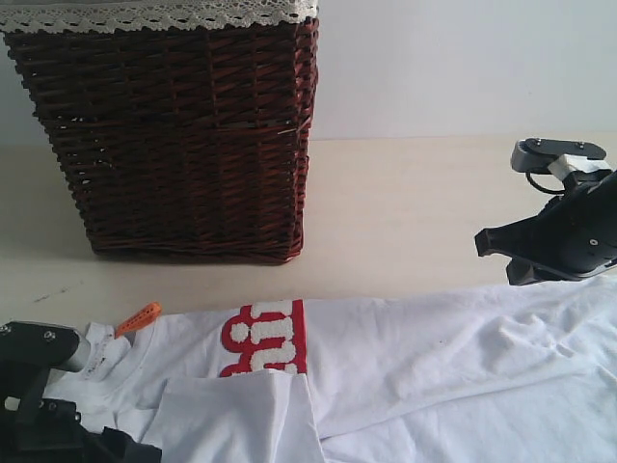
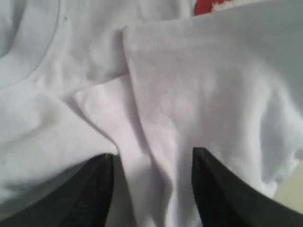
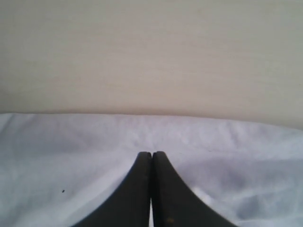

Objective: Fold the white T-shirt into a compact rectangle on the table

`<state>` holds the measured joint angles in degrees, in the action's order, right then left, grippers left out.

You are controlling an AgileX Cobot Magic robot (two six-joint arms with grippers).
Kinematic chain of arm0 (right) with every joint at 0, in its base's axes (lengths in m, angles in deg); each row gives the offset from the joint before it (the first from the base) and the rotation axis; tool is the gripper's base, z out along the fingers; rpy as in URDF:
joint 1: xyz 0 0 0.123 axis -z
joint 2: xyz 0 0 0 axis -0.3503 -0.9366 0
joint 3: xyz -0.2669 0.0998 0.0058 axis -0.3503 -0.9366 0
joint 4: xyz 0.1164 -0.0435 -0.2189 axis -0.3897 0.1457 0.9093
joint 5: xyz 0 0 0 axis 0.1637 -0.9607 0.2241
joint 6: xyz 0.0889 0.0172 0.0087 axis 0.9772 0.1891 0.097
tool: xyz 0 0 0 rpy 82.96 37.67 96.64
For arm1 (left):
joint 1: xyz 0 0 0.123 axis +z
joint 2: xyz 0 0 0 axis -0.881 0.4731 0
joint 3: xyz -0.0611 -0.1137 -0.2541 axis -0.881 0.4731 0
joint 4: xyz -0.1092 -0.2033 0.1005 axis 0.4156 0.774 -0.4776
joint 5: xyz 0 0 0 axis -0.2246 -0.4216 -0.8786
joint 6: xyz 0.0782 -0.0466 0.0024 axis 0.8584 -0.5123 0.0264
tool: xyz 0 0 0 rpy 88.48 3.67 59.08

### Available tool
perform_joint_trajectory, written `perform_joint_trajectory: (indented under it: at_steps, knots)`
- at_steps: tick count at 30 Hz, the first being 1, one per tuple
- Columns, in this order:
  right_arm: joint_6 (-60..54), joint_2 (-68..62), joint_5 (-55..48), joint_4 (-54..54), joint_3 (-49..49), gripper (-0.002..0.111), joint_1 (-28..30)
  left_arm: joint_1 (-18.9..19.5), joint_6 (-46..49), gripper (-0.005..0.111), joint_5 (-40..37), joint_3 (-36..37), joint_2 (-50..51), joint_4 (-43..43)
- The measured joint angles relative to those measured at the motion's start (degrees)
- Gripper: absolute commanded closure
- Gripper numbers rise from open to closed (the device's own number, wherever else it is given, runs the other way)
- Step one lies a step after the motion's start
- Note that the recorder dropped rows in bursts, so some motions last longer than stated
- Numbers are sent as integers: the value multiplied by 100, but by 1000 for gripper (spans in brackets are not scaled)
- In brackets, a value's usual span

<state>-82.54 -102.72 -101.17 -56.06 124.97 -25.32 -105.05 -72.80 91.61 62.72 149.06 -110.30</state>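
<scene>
The white T-shirt (image 1: 434, 367) lies spread across the near side of the table (image 1: 405, 203). Its red-outlined lettering (image 1: 265, 338) and orange neck tag (image 1: 138, 318) sit at the left. A sleeve flap (image 1: 236, 420) is folded over the chest. My left gripper (image 2: 154, 153) is open just above the shirt near the collar (image 2: 33, 71), its black fingers (image 2: 97, 191) standing either side of a soft ridge of cloth. In the exterior view only the left arm's body (image 1: 39, 386) shows. My right gripper (image 3: 151, 153) is shut on nothing and hovers over the shirt's far edge (image 1: 487, 241).
A tall dark wicker basket (image 1: 183, 135) with white lace trim stands at the back left of the table, close behind the shirt's collar end. Bare tabletop (image 3: 151, 56) stretches beyond the shirt's far edge toward the pale wall (image 1: 463, 58).
</scene>
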Motion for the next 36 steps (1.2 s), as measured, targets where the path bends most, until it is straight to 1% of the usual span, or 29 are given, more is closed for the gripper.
perform_joint_trajectory:
  at_steps: [5,8,10,11,12,15,16,25,29,31,33,36]
  knots:
    - [0,0,0,0,0,108,0,0,52,56,632,7,0,-30]
    - [0,0,0,0,0,108,0,0,59,57,599,7,10,-106]
    - [0,0,0,0,0,108,0,0,67,60,466,7,19,-175]
    - [0,0,0,0,0,108,0,0,74,65,426,7,31,-230]
    - [0,0,0,0,0,108,0,0,74,72,415,7,44,-296]
    - [0,0,0,0,0,108,0,0,137,102,415,7,51,-377]
    - [0,0,0,0,0,108,0,0,178,106,415,7,51,-389]
    - [0,0,0,0,0,108,0,0,726,107,509,-49,-127,-441]
    - [0,0,0,0,0,108,0,0,1272,107,509,-72,-470,-536]
    - [-13,0,0,0,0,108,0,0,1511,107,509,-72,-680,-781]
    - [-13,0,20,0,0,108,0,0,1600,107,604,-72,-869,-1286]
    - [-23,0,21,0,0,108,0,0,1600,107,1244,-72,-1030,-2204]
